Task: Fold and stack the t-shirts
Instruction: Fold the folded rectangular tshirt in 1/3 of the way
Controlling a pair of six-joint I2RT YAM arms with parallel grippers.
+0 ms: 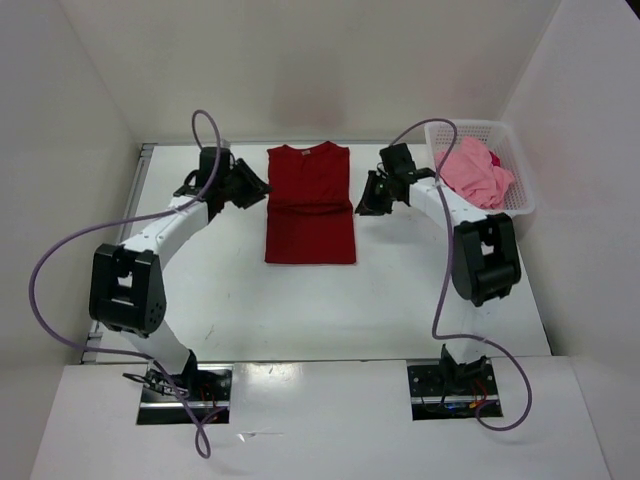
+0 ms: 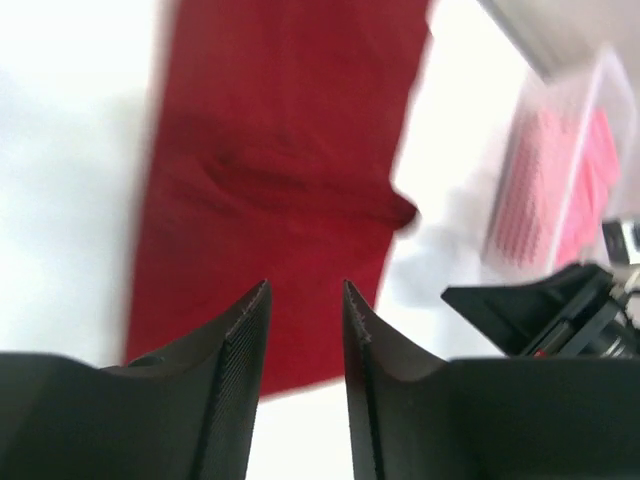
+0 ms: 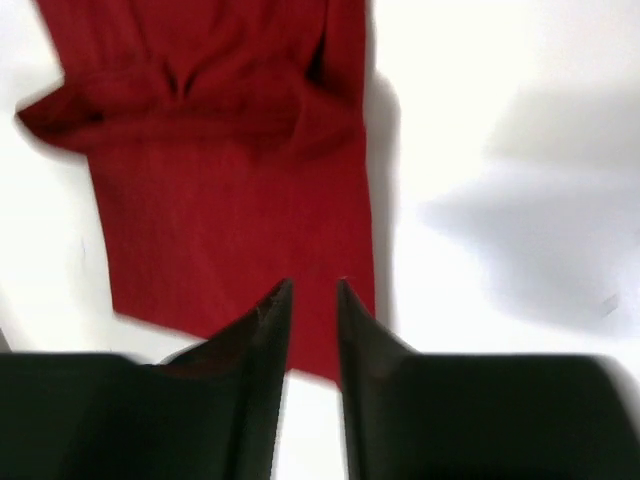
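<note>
1. The dark red t-shirt (image 1: 310, 205) is in the upper middle of the top view, lying flat on the white table (image 1: 260, 300). It's folded into a narrow rectangle, sleeves folded in, collar at the top end.
2. The left gripper (image 1: 256, 187) is right at the shirt's left edge, up towards the collar end. In its wrist view the fingers (image 2: 240, 340) stand a little apart, and the narrow gap has nothing in it, just red cloth further back. So it's got hold of nothing.
3. The right gripper (image 1: 368, 197) is right at the shirt's right edge, pretty much opposite. Same deal in its wrist view: fingers (image 3: 265, 330) slightly parted, gap empty, shirt beyond the tips.
4. The white mesh basket (image 1: 522, 190) is in the upper right of the top view, next to the right arm. The light pink t-shirt (image 1: 468, 175) is bunched up inside it, with a magenta bit of cloth (image 1: 494, 158) showing at its upper right.
5. Both wrist views are blurry, but neither fingertip actually touches the red cloth.
</note>
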